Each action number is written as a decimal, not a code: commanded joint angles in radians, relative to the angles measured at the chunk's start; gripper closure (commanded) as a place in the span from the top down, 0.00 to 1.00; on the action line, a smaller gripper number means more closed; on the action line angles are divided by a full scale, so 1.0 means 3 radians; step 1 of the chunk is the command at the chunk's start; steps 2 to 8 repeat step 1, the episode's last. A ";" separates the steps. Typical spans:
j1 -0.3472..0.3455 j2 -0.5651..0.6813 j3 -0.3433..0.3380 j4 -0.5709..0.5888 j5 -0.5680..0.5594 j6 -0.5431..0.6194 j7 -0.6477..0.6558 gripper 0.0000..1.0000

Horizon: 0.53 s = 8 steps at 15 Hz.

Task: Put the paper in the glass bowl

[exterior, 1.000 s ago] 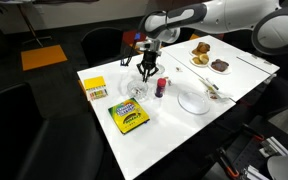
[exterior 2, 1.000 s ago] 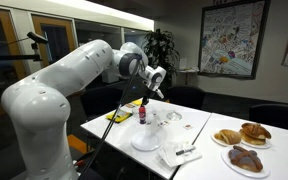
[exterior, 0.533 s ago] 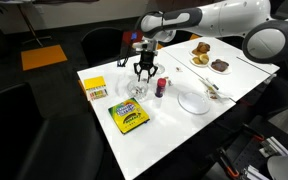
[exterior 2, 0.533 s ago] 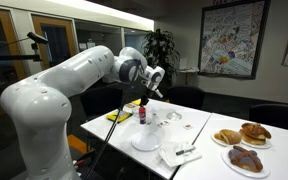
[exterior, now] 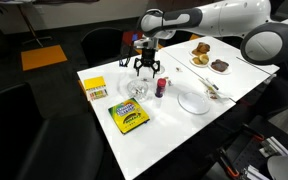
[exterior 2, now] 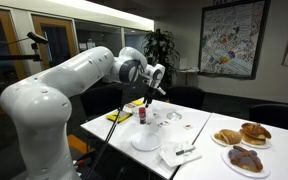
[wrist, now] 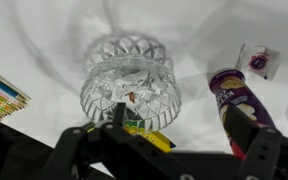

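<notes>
The glass bowl (wrist: 129,78) is cut clear glass and stands on the white table, with crumpled white paper (wrist: 134,90) lying inside it. In the wrist view my gripper (wrist: 176,112) is open, one dark finger (wrist: 117,113) at the bowl's near rim and the other finger (wrist: 246,130) beside a purple can (wrist: 227,88). Nothing is between the fingers. In both exterior views the gripper (exterior: 144,68) (exterior 2: 151,92) hangs open just above the bowl (exterior: 137,91) (exterior 2: 161,118).
A yellow crayon box (exterior: 128,117) lies in front of the bowl, and a second box (exterior: 95,89) lies near the table edge. A white plate (exterior: 194,100), a napkin with a marker pen (exterior 2: 179,153) and pastry plates (exterior: 201,50) (exterior: 220,66) fill the right side.
The gripper was shut low at the bowl; it has opened wide and lifted a little. The paper now lies loose in the bowl.
</notes>
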 commanded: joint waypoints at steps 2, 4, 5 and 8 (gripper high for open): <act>0.0039 -0.0088 -0.0092 0.0014 -0.0143 0.0017 0.0029 1.00; 0.0039 -0.0088 -0.0092 0.0014 -0.0143 0.0017 0.0029 1.00; 0.0039 -0.0088 -0.0092 0.0014 -0.0143 0.0017 0.0029 1.00; 0.0039 -0.0088 -0.0092 0.0014 -0.0143 0.0017 0.0029 1.00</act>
